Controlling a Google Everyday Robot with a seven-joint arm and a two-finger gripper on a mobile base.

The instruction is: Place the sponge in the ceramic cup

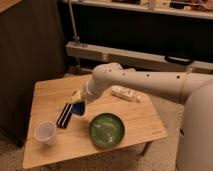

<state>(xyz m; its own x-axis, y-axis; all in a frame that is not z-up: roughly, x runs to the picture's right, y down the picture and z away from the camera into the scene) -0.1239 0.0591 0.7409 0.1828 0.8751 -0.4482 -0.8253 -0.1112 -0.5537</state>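
My white arm reaches from the right across the wooden table (140,125). Its gripper (78,103) hangs over the table's middle left, shut on the sponge (80,110), a small blue block with a yellowish face. The sponge is held well above the tabletop, beside the far end of a black ridged bar (64,116). The ceramic cup (45,132), pale and handleless, stands upright near the front left corner, to the lower left of the gripper and apart from it.
A wide green bowl (106,130) sits at the front middle of the table, right of the gripper. A white elongated packet (125,93) lies behind the arm. A dark cabinet stands to the left and a shelf unit behind.
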